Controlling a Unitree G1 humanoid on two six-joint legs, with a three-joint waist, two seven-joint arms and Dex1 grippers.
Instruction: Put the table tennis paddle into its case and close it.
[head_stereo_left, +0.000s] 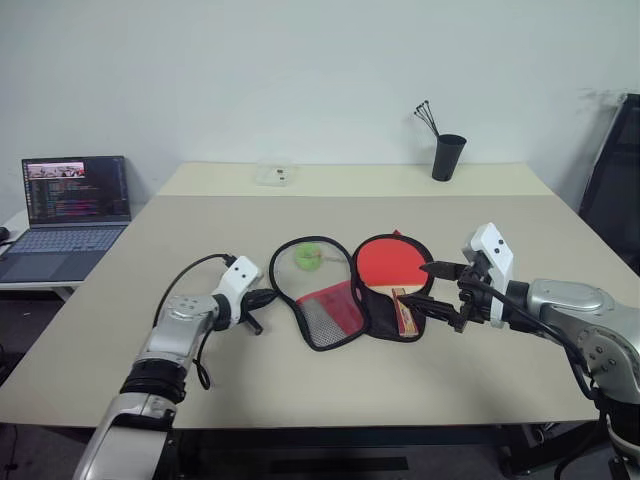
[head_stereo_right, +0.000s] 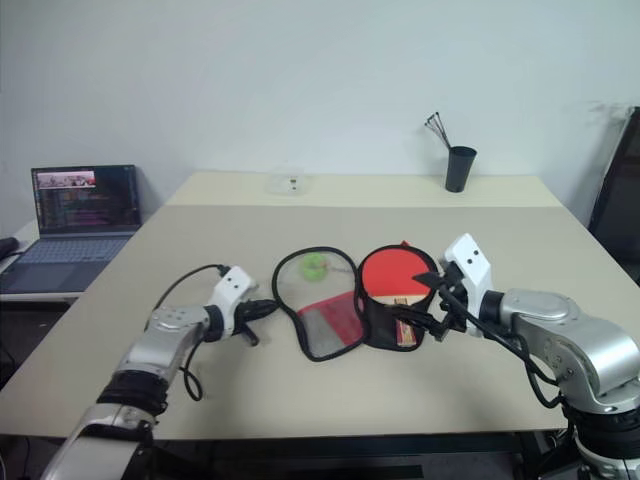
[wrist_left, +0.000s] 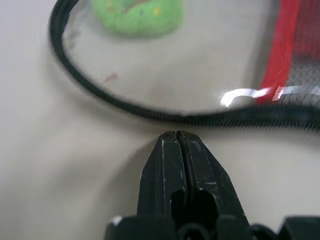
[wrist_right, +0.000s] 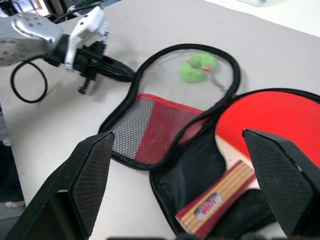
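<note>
The case lies unzipped and spread flat mid-table. Its left flap, clear and red mesh, has a small green ball under it. The table tennis paddle rests red face up in the black right half, its striped wooden handle pointing toward me. My left gripper is shut with nothing between its fingers, its tip at the black zip edge of the left flap. My right gripper stands wide open just right of the case, beside the paddle's handle, fingers spread to either side of it.
An open laptop sits on a low side table at the far left. At the table's back stand a black cup with sticks and a small clear box. A black chair is at the right.
</note>
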